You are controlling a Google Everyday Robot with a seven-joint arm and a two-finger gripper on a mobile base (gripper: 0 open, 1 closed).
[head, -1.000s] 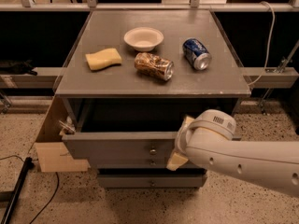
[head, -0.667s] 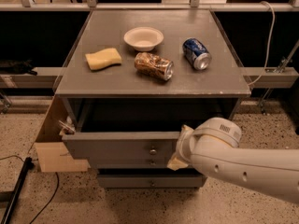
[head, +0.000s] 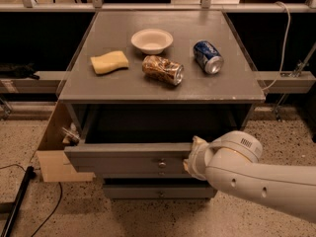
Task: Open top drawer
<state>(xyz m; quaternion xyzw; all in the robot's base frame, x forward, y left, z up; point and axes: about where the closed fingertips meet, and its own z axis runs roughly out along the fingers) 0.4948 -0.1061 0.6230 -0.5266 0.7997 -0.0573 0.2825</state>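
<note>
The top drawer point(head: 123, 163) is a grey front panel with a small round knob point(head: 161, 165) at its centre. It stands pulled out from the cabinet, with its dark inside showing behind the front's upper edge. My gripper point(head: 193, 158) comes in from the right on a white arm and sits against the right part of the drawer front, just right of the knob. The wrist hides most of the gripper.
On the grey cabinet top point(head: 123, 90) lie a white bowl point(head: 152, 39), a yellow sponge point(head: 109, 62), a crumpled brown can point(head: 163, 69) and a blue can point(head: 208, 57). A lower drawer front point(head: 133, 191) sits below. A cardboard box point(head: 54, 154) stands at the left, with a black pole point(head: 15, 201) on the floor.
My wrist has shifted slightly right and down. The drawer front has slid a little further out, and the things on top stay where they were.
</note>
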